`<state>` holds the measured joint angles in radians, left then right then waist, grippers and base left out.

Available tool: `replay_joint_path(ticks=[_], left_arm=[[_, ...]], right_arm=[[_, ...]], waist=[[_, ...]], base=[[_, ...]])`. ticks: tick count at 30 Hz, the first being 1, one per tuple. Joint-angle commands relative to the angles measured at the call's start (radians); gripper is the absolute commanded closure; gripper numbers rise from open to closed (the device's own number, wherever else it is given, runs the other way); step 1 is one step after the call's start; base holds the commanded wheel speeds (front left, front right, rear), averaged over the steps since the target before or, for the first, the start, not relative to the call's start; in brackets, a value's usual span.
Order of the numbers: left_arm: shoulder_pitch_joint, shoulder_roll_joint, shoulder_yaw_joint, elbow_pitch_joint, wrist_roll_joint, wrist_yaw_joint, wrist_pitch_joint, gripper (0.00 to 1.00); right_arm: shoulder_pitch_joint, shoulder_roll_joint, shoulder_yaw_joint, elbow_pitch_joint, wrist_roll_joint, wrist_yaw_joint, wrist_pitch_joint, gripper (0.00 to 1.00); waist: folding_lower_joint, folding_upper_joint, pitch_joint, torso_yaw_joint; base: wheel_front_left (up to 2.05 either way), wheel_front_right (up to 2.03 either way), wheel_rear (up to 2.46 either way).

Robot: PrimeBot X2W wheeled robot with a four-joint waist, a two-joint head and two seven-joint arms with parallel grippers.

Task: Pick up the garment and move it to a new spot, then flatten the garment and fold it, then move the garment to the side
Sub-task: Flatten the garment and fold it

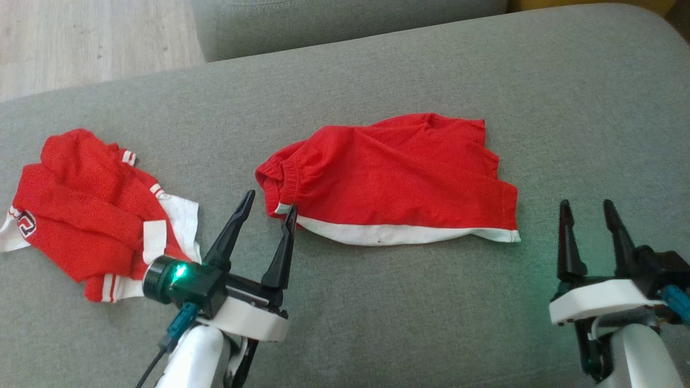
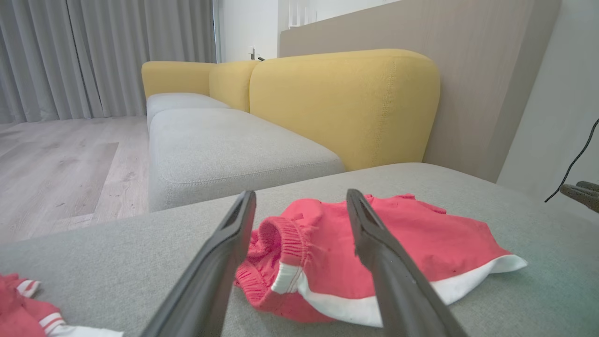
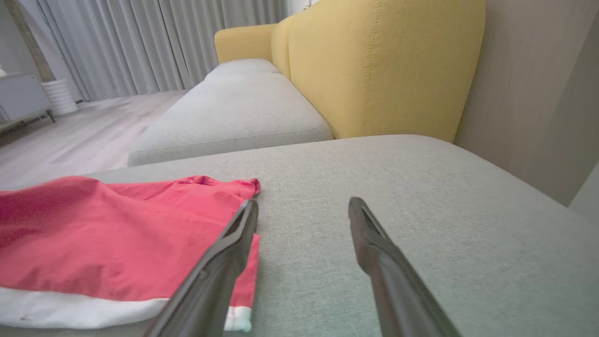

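Grey sofa point(image 1: 404, 323), yellow backrest point(image 2: 346, 103), curtains point(image 2: 93, 56)

Head view looks down on the cushion point(image 1: 431, 302); both wrist views skim it, sharing the red shorts point(image 1: 393, 178).

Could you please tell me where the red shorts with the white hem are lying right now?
In the head view, the red shorts lie mid-cushion on the grey sofa seat, waistband beside the left gripper, hem corner near the right gripper.
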<state>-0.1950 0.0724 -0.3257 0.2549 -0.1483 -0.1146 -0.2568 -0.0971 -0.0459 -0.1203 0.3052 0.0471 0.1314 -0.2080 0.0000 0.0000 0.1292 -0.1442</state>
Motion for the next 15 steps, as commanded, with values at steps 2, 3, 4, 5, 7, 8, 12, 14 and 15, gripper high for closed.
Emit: replay_joint_path(ticks=[2, 3, 4, 5, 7, 8, 12, 14, 15], left_arm=[[-0.018, -0.005, 0.032, -0.018, 0.004, -0.003, -0.005, 0.00], [-0.021, -0.005, 0.030, -0.012, 0.005, -0.003, -0.005, 0.00], [-0.025, -0.005, 0.027, -0.005, 0.006, -0.004, -0.005, 0.00], [-0.033, 0.000, 0.018, 0.015, 0.008, -0.006, -0.005, 0.00], [-0.044, 0.011, -0.002, 0.050, 0.010, -0.009, 0.001, 0.00], [-0.053, 0.020, -0.018, 0.068, 0.014, -0.010, 0.009, 0.00], [-0.090, 0.055, -0.072, 0.116, 0.013, -0.014, 0.046, 0.00], [-0.107, 0.074, -0.097, 0.133, 0.006, -0.015, 0.070, 0.00], [-0.116, 0.083, -0.111, 0.140, 0.002, -0.015, 0.080, 0.00]], right_arm=[[-0.030, -0.004, 0.051, -0.031, 0.045, -0.001, -0.029, 0.00], [-0.031, -0.004, 0.059, -0.030, 0.063, -0.001, -0.037, 0.00], [-0.031, -0.004, 0.064, -0.029, 0.078, -0.001, -0.042, 0.00], [-0.031, -0.004, 0.071, -0.020, 0.090, -0.001, -0.048, 0.00], [-0.033, -0.004, 0.077, -0.010, 0.099, -0.001, -0.051, 0.00], [-0.034, -0.004, 0.080, -0.005, 0.101, -0.001, -0.052, 0.00], [-0.044, -0.004, 0.084, -0.011, 0.108, -0.001, -0.053, 0.00], [-0.045, -0.004, 0.085, -0.017, 0.112, -0.001, -0.053, 0.00], [-0.045, -0.004, 0.085, -0.020, 0.113, -0.001, -0.053, 0.00]], waist=[[0.0000, 0.0000, 0.005, 0.003], [0.0000, 0.0000, 0.008, 0.004], [0.0000, 0.0000, 0.010, 0.005], [0.0000, 0.0000, 0.015, 0.008], [0.0000, 0.0000, 0.020, 0.010], [0.0000, 0.0000, 0.022, 0.011], [0.0000, 0.0000, 0.036, 0.011], [0.0000, 0.0000, 0.044, 0.010], [0.0000, 0.0000, 0.047, 0.009]], base=[[0.00, 0.00, 0.00], [0.00, 0.00, 0.00], [0.00, 0.00, 0.00], [0.00, 0.00, 0.00], [0.00, 0.00, 0.00], [0.00, 0.00, 0.00], [0.00, 0.00, 0.00], [0.00, 0.00, 0.00], [0.00, 0.00, 0.00]])
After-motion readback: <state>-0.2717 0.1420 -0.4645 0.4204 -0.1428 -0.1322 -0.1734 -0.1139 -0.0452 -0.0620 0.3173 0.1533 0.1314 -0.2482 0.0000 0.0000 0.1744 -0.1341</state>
